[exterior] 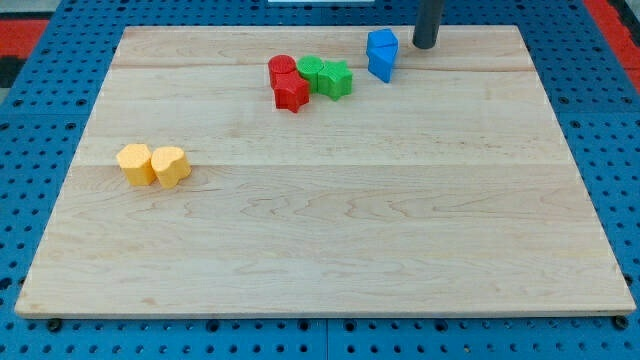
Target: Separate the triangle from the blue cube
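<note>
risk first, scanning from the view's left: the two yellow blocks [152,165] sit well apart from everything, so they're safe. the red blocks [288,82] and green blocks [326,77] are bunched touching each other, and that's where i'd guess trouble comes from, since a leftward shove on the blue pair could plough straight into them. the blue cube [382,43] and the blue triangle [381,67] are pressed together near the view's top, cube above, triangle just below, so one push may drag both. my tip [426,46] is just right of the cube, a bare rod with nothing to open or close, not clearly touching.
</note>
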